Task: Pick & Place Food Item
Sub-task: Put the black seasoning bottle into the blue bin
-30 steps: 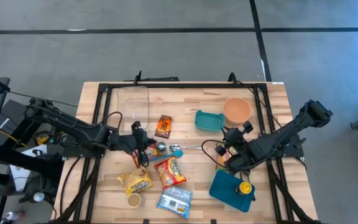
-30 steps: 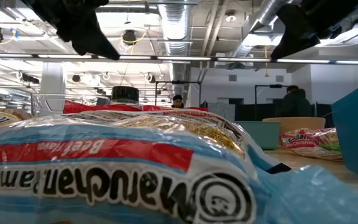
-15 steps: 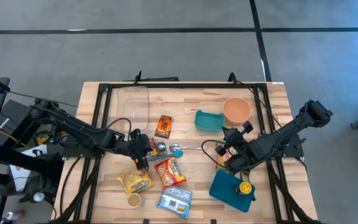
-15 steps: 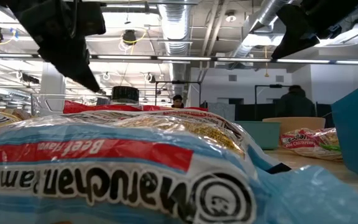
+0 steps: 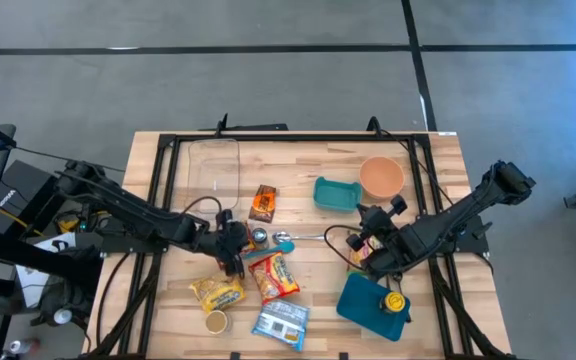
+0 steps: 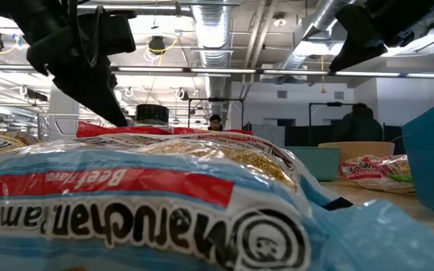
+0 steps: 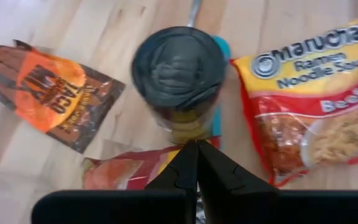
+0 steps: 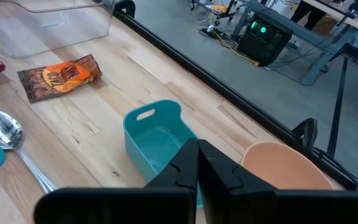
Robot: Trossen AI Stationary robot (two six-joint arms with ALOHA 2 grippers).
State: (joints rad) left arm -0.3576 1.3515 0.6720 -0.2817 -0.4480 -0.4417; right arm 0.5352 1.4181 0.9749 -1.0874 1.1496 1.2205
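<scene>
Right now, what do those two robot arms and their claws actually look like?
Both arms are dark, nearly black, built from jointed segments with loose black cables looping alongside. The left claw and right claw each end in two slim, matte black fingers that taper to a point. No markings are readable.

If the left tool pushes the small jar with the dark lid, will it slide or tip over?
The jar stands upright and looks taller than wide, so a high push may tip it. Its round body would probably roll afterwards. The left tool is shut, so a low nudge seems safer.
</scene>
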